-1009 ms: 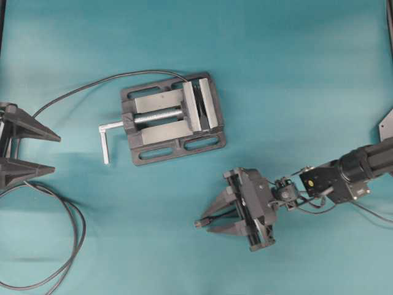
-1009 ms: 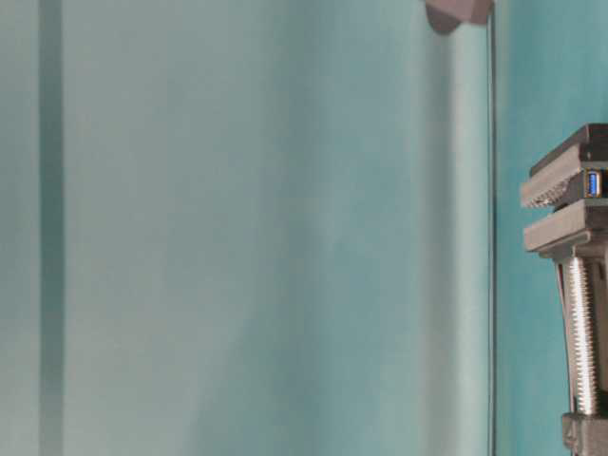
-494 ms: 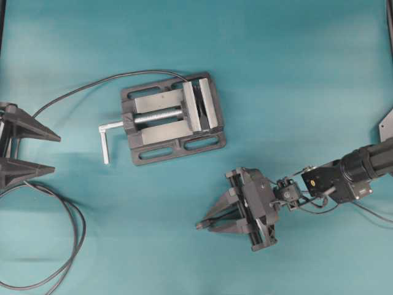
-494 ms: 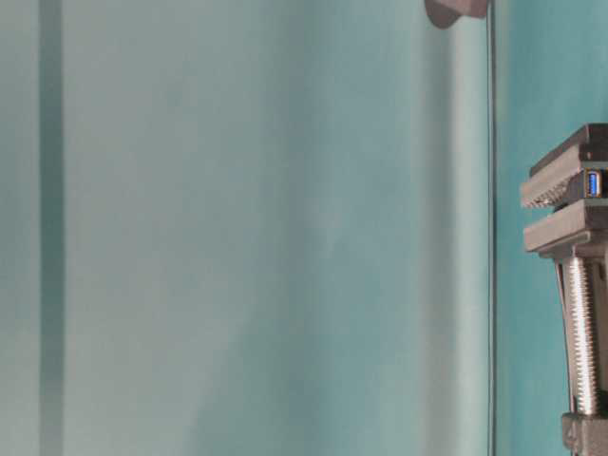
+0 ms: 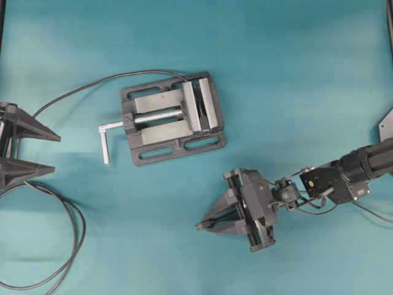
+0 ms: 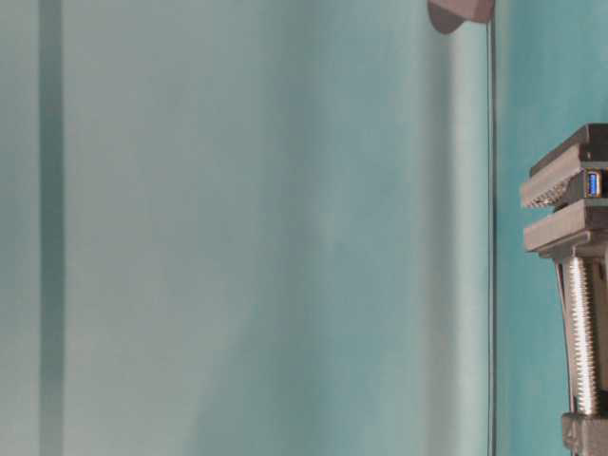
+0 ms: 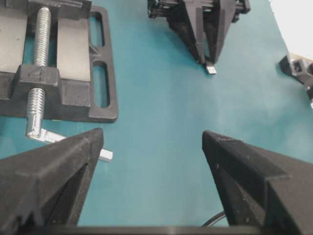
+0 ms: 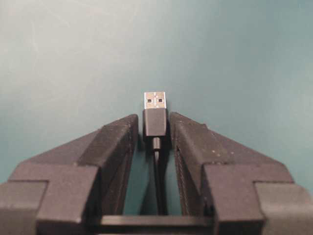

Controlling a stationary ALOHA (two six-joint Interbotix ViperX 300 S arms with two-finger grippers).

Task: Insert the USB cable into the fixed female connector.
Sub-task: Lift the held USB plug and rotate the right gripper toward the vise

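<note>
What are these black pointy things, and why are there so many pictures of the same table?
The pointy things are the fingers of two robot arms. Each arm ends in a gripper, a kind of pinching hand. One picture looks down from above. One looks from table height, very close. Two come from little cameras on the robot's wrists.

On the teal table sits a grey metal vise, a clamp with a screw. It holds a tiny socket with a blue inside.

The right gripper has its fingers on both sides of the black plug of a USB cable, whose silver tip pokes out in front. They look pressed against it, but I cannot be sure they have gripped it yet. The left gripper is wide open and holds nothing. A thick black cable loops near it.
</note>
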